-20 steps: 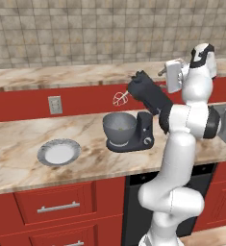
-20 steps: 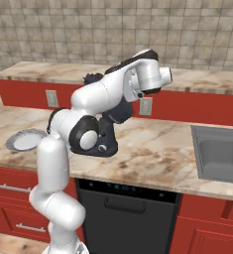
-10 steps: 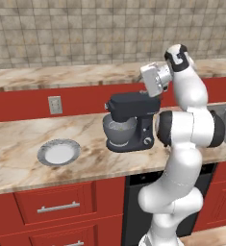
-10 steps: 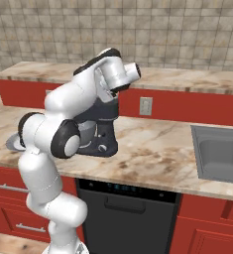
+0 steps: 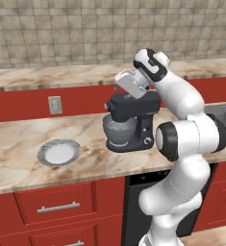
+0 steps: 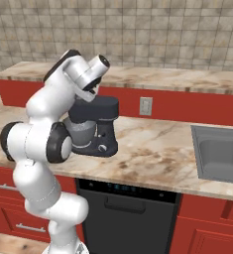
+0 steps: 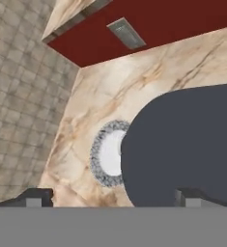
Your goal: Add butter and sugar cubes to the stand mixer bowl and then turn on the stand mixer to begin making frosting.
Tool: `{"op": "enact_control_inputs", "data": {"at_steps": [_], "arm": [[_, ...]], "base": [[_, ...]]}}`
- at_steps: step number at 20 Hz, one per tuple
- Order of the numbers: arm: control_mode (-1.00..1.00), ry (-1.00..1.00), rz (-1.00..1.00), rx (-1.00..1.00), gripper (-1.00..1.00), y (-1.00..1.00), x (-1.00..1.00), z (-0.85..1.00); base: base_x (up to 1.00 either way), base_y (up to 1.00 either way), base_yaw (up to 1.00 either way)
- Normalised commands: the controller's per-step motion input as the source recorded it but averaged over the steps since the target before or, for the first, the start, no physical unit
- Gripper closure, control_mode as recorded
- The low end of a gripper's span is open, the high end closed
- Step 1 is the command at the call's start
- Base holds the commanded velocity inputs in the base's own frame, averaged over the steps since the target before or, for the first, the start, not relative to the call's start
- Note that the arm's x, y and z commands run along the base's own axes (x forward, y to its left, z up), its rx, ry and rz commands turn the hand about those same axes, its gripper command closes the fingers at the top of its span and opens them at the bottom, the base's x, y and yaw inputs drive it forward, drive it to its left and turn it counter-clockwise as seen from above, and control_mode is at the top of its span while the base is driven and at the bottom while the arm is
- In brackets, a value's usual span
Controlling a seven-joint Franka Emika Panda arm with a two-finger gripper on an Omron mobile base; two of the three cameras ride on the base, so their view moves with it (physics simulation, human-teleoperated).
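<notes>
Left base view: the mixer point(image 5: 133, 120) is seen on the marble counter point(image 5: 18, 144), its dark head lowered over the grey bowl point(image 5: 119, 132), which is seated on the mixer's base. Pale contents can be made out inside the bowl, but butter and sugar cannot be told apart at this size. A grey-rimmed white plate point(image 5: 59, 152) is set on the counter well to the left of the mixer, and an outlet point(image 5: 54, 104) is mounted on the red backsplash behind.

The gripper point(image 5: 118, 86) is held just above the mixer's head, with the hand tilted down toward it. In the hand view the two finger tips point(image 7: 35, 197) are shown far apart at the bottom corners, so the jaws are spread wide and nothing is held between them. The mixer's rounded dark head point(image 7: 182, 144) is seen beneath, with the plate point(image 7: 105, 154) partly hidden behind it.

In the right base view, a knob point(image 6: 102, 147) is visible on the mixer's column, and a sink point(image 6: 219, 154) is set into the counter far to the right.
</notes>
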Motion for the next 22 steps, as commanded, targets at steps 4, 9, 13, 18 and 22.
{"op": "enact_control_inputs", "data": {"at_steps": [4, 9, 13, 18, 22], "arm": [[-1.00, -0.11, -0.09, -0.18, -1.00, 0.05, -0.46, 0.02], [-1.00, -0.21, -0.09, -0.13, -1.00, -0.42, -0.90, 0.19], [-1.00, -0.07, -0.12, -0.17, -1.00, -0.59, -0.86, 0.06], [-1.00, 0.00, -0.13, -0.23, -1.00, -0.52, -0.69, 0.00], [-1.00, 0.04, -0.14, -0.29, -1.00, -0.29, -0.23, -0.10]], "base": [[0.00, 0.00, 0.00], [0.00, 0.00, 0.00], [0.00, 0.00, 0.00], [0.00, 0.00, 0.00], [0.00, 0.00, 0.00]]}}
